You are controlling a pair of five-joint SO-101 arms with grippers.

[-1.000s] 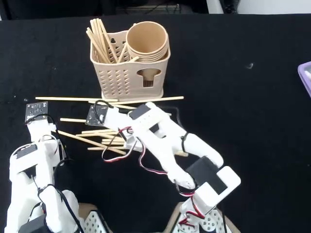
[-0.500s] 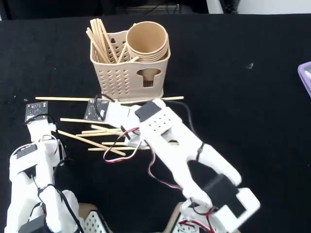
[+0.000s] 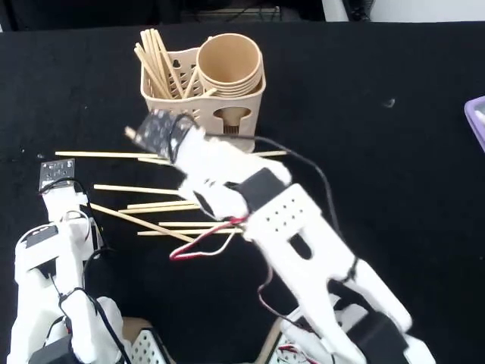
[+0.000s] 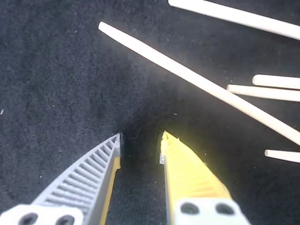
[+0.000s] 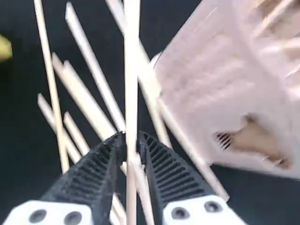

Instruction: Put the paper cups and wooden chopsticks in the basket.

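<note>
Right claw is gripping one chopstick just in front of basket, which is sitting near desk rear edge, holding cups. Left claw is hanging narrowly parted, empty, near left edge beside loose chopsticks.

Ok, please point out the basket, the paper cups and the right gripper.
basket (image 3: 203,108): high view, perforated front wall.
paper cups (image 3: 229,61): high view, inside of top cup.
right gripper (image 5: 131,137): right wrist view, midway between fingertips.

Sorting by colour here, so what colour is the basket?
The basket is beige, clearest in the high view.
</note>
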